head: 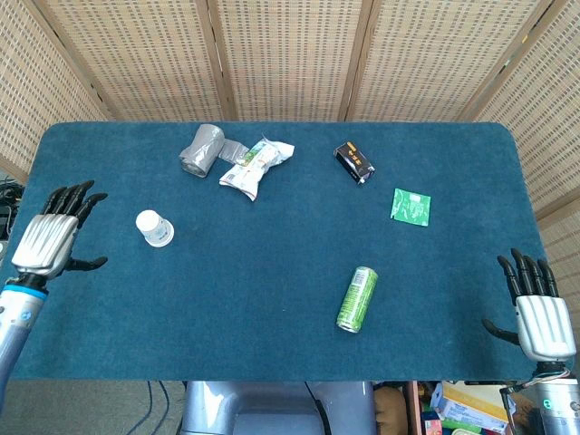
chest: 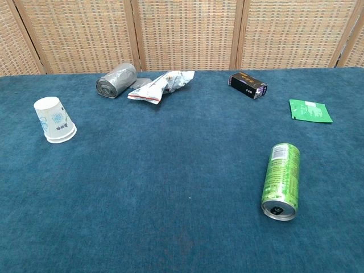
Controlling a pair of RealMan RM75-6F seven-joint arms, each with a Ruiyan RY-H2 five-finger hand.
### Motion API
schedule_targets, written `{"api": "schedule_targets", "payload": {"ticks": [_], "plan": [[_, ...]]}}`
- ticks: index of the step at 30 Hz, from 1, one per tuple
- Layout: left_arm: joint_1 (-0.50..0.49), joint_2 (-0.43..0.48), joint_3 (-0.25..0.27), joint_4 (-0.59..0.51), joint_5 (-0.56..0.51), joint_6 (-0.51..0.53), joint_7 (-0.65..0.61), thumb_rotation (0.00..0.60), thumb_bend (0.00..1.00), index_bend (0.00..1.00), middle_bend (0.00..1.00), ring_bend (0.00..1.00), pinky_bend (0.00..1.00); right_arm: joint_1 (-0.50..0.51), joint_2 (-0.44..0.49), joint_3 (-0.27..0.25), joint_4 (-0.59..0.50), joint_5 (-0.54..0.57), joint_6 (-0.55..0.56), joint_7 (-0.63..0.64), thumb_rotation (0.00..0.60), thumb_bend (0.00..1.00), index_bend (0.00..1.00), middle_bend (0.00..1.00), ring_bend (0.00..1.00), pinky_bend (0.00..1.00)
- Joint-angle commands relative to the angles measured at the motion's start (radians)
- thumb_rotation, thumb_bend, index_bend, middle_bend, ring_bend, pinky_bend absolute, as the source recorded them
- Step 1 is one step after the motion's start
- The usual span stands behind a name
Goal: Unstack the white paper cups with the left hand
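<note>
The white paper cups (head: 155, 227) stand upside down as one stack on the left part of the blue table; the chest view shows the same stack (chest: 54, 119) with a faint blue print. My left hand (head: 53, 240) hovers over the table's left edge, a hand's width left of the stack, open with fingers spread and holding nothing. My right hand (head: 538, 313) is open at the table's front right corner, far from the cups. Neither hand appears in the chest view.
A green can (head: 357, 298) lies on its side front of centre. At the back lie a grey roll (head: 201, 149), a crumpled snack wrapper (head: 257, 164) and a black box (head: 353, 162). A green packet (head: 410, 206) lies at the right.
</note>
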Motion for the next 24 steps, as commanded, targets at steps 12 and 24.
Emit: {"api": "schedule_targets", "payload": {"ticks": [12, 24], "plan": [[-0.288, -0.242, 0.015, 0.266, -0.492, -0.182, 0.312, 0.6, 0.21, 0.2, 0.0, 0.0, 0.0, 0.015, 0.006, 0.013, 0.018, 0.049, -0.052, 0.033, 0.6, 0.0, 0.0, 0.0, 0.0, 0.0], [-0.333, -0.312, 0.048, 0.345, -0.585, -0.218, 0.304, 0.6, 0.21, 0.23, 0.0, 0.0, 0.0, 0.024, 0.005, 0.012, 0.026, 0.06, -0.074, 0.039, 0.6, 0.0, 0.0, 0.0, 0.0, 0.0]]}}
